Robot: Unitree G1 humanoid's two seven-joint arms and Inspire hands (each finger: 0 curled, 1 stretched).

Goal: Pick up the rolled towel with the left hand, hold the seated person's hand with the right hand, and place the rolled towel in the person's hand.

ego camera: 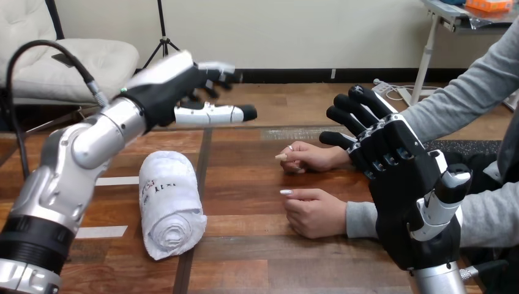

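A white rolled towel (169,204) lies on the wooden table (245,257) at the left of centre, its spiral end toward me. My left hand (183,92) hovers above and beyond the towel, fingers and thumb relaxed and open, touching nothing. My right hand (392,165) is raised at the right with its fingers straight and open, palm turned toward me, empty. Two of the person's hands rest on the table: the farther hand (309,157) lies just left of my right hand's fingers, and the nearer hand (315,211) lies in a loose fist beside my right palm.
The person's grey sleeves (453,104) reach in from the right edge. The table's far edge (287,127) runs behind my left hand.
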